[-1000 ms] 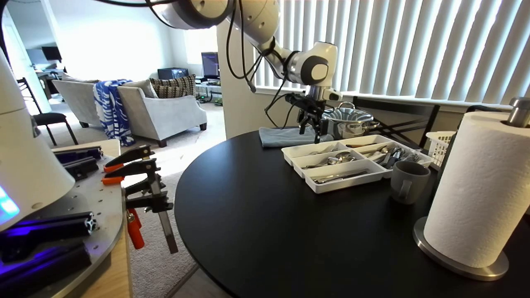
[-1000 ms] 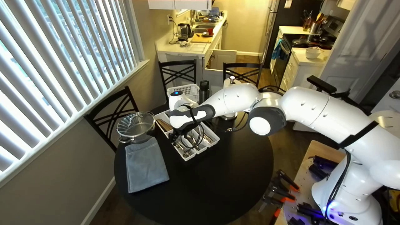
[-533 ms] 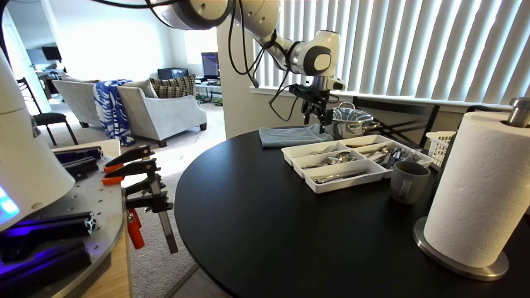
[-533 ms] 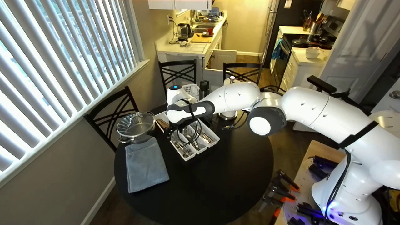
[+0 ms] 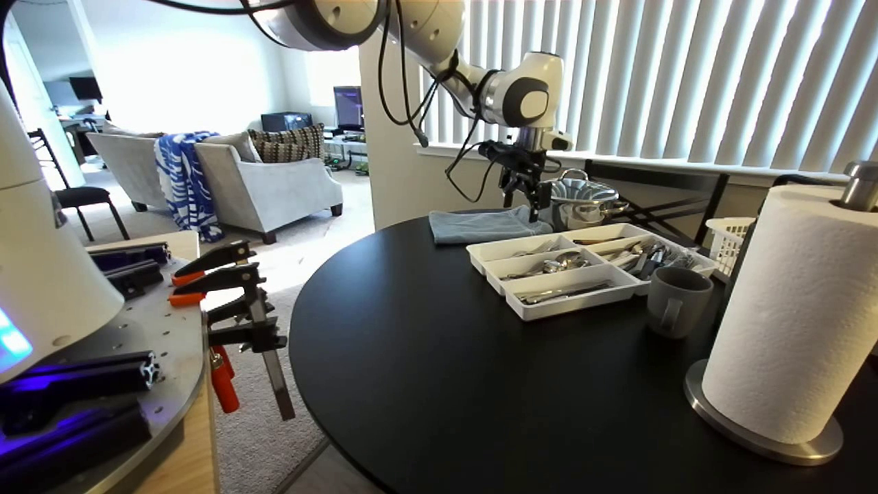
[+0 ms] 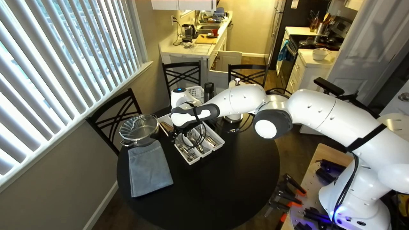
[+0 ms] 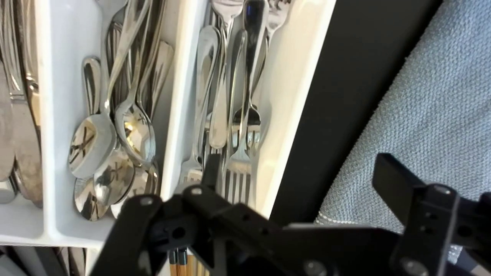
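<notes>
My gripper [image 7: 301, 168] is open and empty, its fingers wide apart in the wrist view. One finger stands over the forks [image 7: 238, 165] in the white cutlery tray [image 7: 295, 76], the other over a folded blue-grey cloth [image 7: 433, 107]. Spoons [image 7: 136, 130] and knives [image 7: 25, 145] lie in neighbouring compartments. In an exterior view the gripper [image 5: 521, 206] hangs above the table, near the cloth [image 5: 463, 228] and the tray [image 5: 579, 302], touching neither as far as I can see. In an exterior view the arm partly hides the gripper [image 6: 172, 137] and tray.
A steel pot [image 5: 583, 214] with a glass lid stands just behind the gripper. A grey mug [image 5: 675, 302] and a paper towel roll [image 5: 782, 315] stand on the black table [image 5: 439, 370]. Chairs [image 6: 118, 115] and a white basket [image 6: 195, 92] are around. Clamps [image 5: 240, 302] hold the robot's base.
Over the first half second my gripper rose and moved slightly toward the pot and cloth. Since then it has hardly moved. The tray, cloth and pot have stayed in place.
</notes>
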